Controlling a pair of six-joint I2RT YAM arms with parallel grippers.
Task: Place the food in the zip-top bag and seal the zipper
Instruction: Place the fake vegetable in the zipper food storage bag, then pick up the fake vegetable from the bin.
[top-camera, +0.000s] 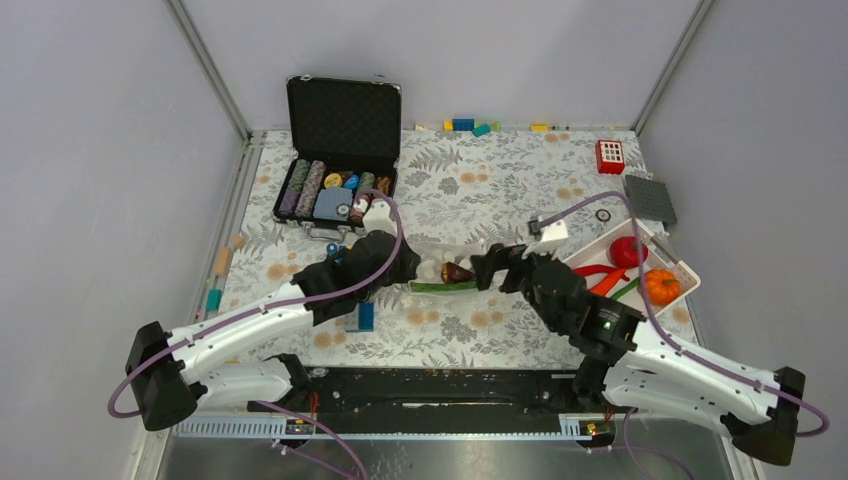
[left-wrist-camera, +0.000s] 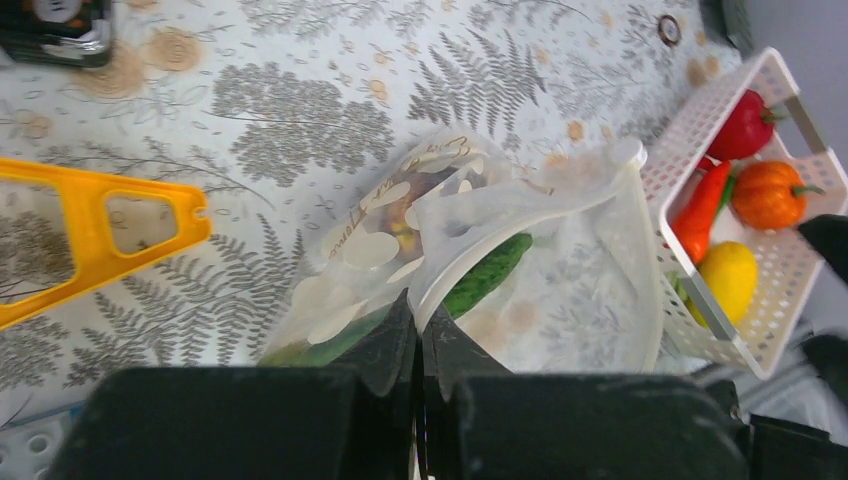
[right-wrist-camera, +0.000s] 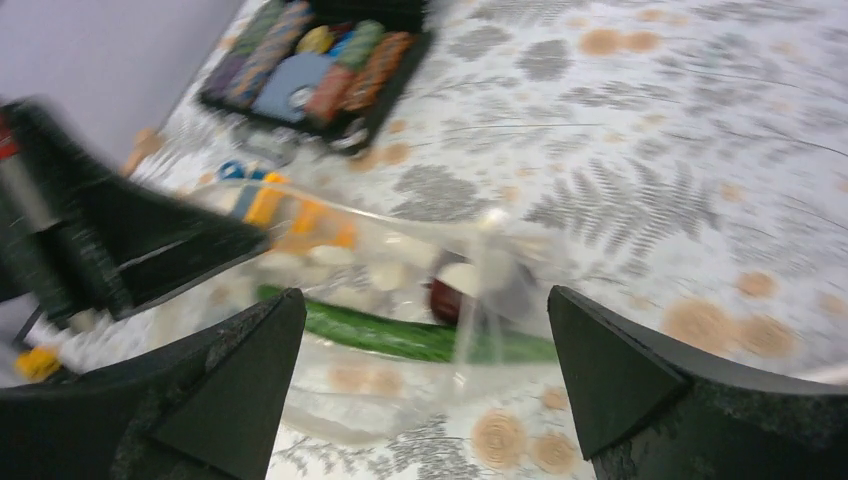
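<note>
Status: left gripper (left-wrist-camera: 418, 365) is clamped fully shut on the near edge of the zip-top bag (left-wrist-camera: 570, 270), and clear film is seen pinched between its pads at bottom centre of the left wrist view; right gripper (right-wrist-camera: 422, 300) is spread wide and nothing is held. In the right wrist view the bag is framed between its fingers, but contact cannot be told because of blur. In the top view the bag is located on the fern-print table (top-camera: 500, 170) at frame centre, between the two grippers. Inside it a long green pod (right-wrist-camera: 400, 337) and a dark maroon piece (right-wrist-camera: 447, 298) are seen. The zipper is not resolved well enough for its state to be told. The rest of the food is kept in the white basket (left-wrist-camera: 685, 140) at the right edge, just beside the bag: red tomato (top-camera: 627, 251), orange pumpkin (top-camera: 661, 286), red chili (top-camera: 592, 270), orange carrot (top-camera: 609, 284), yellow piece (left-wrist-camera: 730, 275). An open poker-chip case (top-camera: 338, 160) is located upper left of centre in the top view. An orange plastic piece (left-wrist-camera: 92, 235) is seen at the left of the left wrist view.
</note>
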